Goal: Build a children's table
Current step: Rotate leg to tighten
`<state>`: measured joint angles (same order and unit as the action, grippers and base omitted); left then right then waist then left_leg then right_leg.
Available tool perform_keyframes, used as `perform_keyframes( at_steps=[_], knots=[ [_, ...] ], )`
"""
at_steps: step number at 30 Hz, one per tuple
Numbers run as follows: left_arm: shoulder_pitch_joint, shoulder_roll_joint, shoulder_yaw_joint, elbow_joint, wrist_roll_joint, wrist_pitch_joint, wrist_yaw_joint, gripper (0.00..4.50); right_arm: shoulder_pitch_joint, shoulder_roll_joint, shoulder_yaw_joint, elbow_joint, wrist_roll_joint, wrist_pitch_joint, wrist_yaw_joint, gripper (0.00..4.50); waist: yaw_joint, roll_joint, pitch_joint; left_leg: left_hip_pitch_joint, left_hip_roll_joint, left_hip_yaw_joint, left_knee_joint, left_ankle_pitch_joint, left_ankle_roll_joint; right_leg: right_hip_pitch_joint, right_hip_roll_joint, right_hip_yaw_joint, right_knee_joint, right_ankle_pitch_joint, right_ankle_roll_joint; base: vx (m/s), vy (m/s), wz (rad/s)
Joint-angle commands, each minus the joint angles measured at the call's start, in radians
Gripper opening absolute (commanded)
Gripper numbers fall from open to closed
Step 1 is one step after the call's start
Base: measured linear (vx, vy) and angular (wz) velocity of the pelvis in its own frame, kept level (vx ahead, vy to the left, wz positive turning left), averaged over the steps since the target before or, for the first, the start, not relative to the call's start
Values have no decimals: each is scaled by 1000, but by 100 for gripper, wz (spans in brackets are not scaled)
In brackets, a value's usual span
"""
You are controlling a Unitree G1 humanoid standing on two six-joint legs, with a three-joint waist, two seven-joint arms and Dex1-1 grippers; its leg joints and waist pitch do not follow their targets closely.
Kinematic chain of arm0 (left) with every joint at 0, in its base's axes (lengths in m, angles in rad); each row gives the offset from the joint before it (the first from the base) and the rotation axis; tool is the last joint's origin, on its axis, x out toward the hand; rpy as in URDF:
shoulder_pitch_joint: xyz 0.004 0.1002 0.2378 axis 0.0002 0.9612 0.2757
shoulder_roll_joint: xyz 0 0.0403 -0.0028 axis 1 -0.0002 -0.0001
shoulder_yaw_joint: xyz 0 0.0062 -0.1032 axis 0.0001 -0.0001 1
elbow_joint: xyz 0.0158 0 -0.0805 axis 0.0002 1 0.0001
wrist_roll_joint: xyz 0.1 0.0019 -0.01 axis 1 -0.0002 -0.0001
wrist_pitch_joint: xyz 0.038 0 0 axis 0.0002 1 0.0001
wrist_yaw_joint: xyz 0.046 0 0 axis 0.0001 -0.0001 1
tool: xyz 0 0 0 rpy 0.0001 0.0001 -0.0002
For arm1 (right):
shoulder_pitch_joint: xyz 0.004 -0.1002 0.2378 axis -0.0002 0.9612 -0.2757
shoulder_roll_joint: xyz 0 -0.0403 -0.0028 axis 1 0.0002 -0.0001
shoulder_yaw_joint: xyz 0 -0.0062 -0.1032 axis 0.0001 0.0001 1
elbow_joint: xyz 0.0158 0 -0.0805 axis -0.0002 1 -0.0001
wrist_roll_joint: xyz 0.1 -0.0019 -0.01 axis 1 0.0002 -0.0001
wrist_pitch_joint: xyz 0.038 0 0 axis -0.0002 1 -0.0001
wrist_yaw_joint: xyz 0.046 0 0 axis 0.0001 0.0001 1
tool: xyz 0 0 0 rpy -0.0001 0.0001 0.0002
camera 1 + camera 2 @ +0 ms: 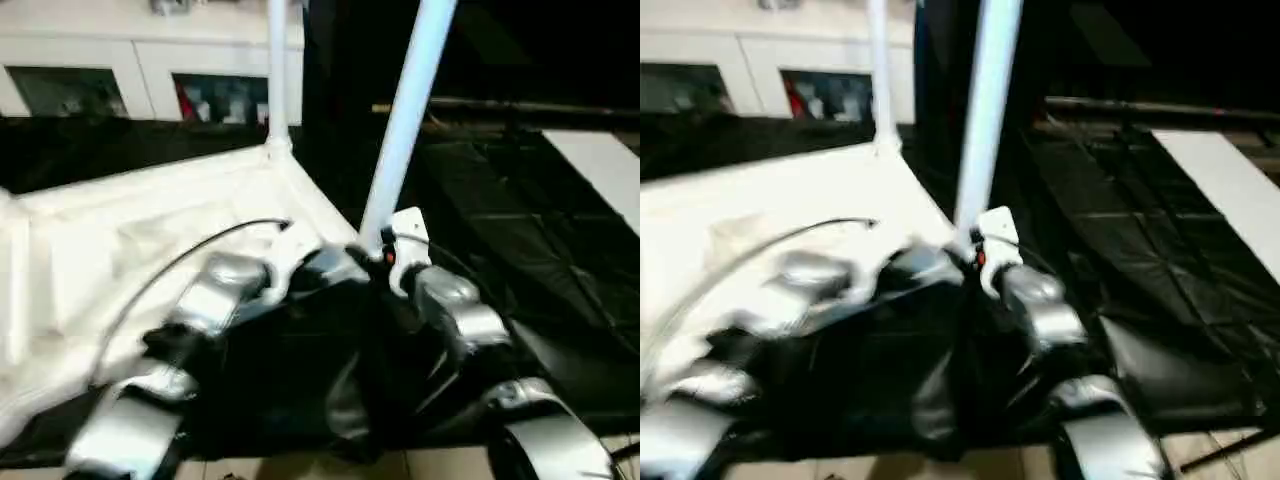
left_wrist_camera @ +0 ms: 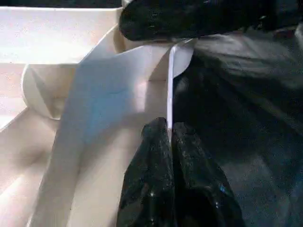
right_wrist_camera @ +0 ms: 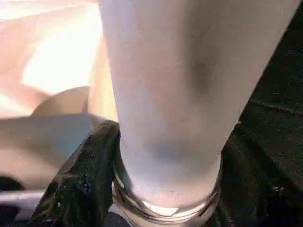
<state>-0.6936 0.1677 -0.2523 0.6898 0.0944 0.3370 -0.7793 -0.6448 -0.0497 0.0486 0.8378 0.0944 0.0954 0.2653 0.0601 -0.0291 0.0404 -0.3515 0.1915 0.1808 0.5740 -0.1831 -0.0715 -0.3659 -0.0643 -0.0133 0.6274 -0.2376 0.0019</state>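
Right gripper point(image 3: 165, 189) clamped around leg point(image 1: 405, 120), left gripper point(image 2: 169, 137) pinching tabletop point(image 2: 57, 33) edge.

Left claw point(image 2: 169, 137) pinched shut, right claw point(image 3: 165, 189) clamped (forearms converging)

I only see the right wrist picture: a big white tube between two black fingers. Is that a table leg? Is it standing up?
Observer: Yes, it's the near leg. It leans toward the robot's right from the tabletop's near corner.
Operator: Is there another leg?
Observer: Yes, the far leg stands upright at the far corner.
Operator: What's the other gripper doing?
Observer: The left gripper is pinching the tabletop's thin edge wall.
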Motion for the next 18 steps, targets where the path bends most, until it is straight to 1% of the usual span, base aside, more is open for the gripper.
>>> perform_keyframes(
  at_steps=[1,3,4,5,6,7,8,10,11,12,13,14,15,16,17,18],
  knots=[
    [11,-24,-20,71,22,-3,47,0,8,42,40,30,-17,3,30,267,3,-3,-42,5,33,-14,-72,-240,-14,13,-69,36,-97,-224,-169,0,0,0],
    [7,-24,-25,77,29,-8,43,0,8,47,44,22,-16,-9,54,267,5,-2,-42,4,34,-14,-72,-230,-7,14,-70,35,-95,-196,-172,0,0,0],
    [-1,-20,-28,92,42,-17,40,0,8,53,36,6,1,-26,98,267,6,-2,-41,3,33,-14,-72,-232,-2,14,-68,34,-96,-187,-175,0,0,0],
    [-3,-20,-28,95,45,-19,39,0,8,54,33,3,5,-30,107,267,6,-1,-41,4,34,-14,-73,-240,-3,13,-69,34,-96,-192,-178,0,0,0],
    [-5,-15,-32,103,49,-24,40,0,9,56,27,-7,18,-37,126,322,6,-1,-42,4,35,-14,-74,-242,-3,14,-69,33,-95,-193,-179,0,0,0],
    [-1,-2,-38,99,50,-23,22,0,14,49,26,-31,31,-46,163,322,8,3,-41,4,36,-15,-75,-250,-3,12,-70,34,-96,-198,-180,0,0,0],
    [3,9,-44,95,50,-21,6,0,18,41,26,-51,42,-52,193,336,8,3,-41,5,37,-15,-76,-261,-2,12,-70,33,-98,-204,-179,0,0,0],
    [7,21,-50,91,49,-22,-11,0,20,27,28,-72,55,-49,233,346,8,3,-41,1,36,-16,-76,-260,5,14,-70,33,-97,-197,-180,0,0,0],
    [19,46,-61,76,48,-27,-52,0,27,-10,44,-110,59,-35,302,359,6,1,-41,0,36,-16,-77,-257,7,16,-70,33,-98,-196,-181,0,0,0],
    [23,54,-64,70,46,-30,-69,0,31,-27,52,-127,61,-28,337,372,6,-1,-42,-4,35,-17,-77,-242,11,22,-69,32,-96,-191,-177,0,0,0],
    [31,63,-61,55,34,-25,-97,0,40,-58,69,-153,59,-19,387,381,6,-7,-45,-6,36,-15,-72,-209,22,23,-70,32,-92,-150,-183,0,0,0],
    [35,70,-60,44,27,-23,-119,0,48,-83,82,-172,55,-15,429,386,6,-10,-47,-11,35,-14,-68,-171,36,28,-69,31,-86,-91,-192,0,0,0],
    [43,86,-66,25,24,-36,-152,0,58,-120,102,-195,45,-17,479,391,7,-8,-47,-13,36,-15,-68,-148,38,30,-71,31,-82,-64,-196,0,0,0],
    [50,101,-70,7,19,-42,-181,0,68,-154,119,-214,37,-17,524,391,7,-11,-47,-14,33,-14,-63,-126,53,30,-66,29,-80,-23,-202,0,0,0],
    [55,116,-76,-8,17,-52,-208,0,77,-183,130,-228,30,-22,569,391,9,-10,-50,-12,35,-14,-60,-109,65,30,-67,29,-77,9,-212,0,0,0],
    [60,129,-80,-22,14,-59,-232,0,84,-206,138,-238,25,-26,605,391,10,-9,-51,-11,36,-13,-58,-97,71,29,-67,30,-75,33,-221,53,-14,0]
  ],
)
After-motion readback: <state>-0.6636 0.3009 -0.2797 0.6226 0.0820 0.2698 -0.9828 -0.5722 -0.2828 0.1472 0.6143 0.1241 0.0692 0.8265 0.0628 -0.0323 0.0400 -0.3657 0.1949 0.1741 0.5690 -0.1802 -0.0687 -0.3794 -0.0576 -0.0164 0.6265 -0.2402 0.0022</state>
